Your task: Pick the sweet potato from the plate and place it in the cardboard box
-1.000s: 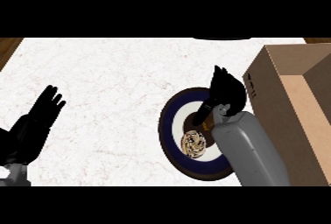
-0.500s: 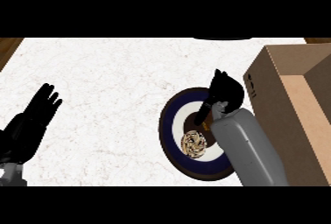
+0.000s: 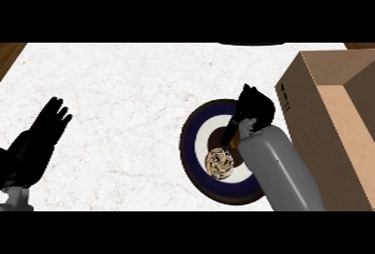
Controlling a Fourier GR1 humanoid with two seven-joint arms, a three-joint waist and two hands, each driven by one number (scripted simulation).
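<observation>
One table (image 3: 132,84) is showing, its white speckled top filling most of the head view; one plate (image 3: 193,149) is lying on it, round with dark blue and white rings; one cardboard box (image 3: 311,89) is standing at the view's right side, open at the top; two hands are showing, the left hand (image 3: 40,136) and the right hand (image 3: 254,106), each on one grey forearm; one small patterned round thing (image 3: 218,162) is sitting on the plate; no sweet potato is showing clearly enough to be counted.
</observation>
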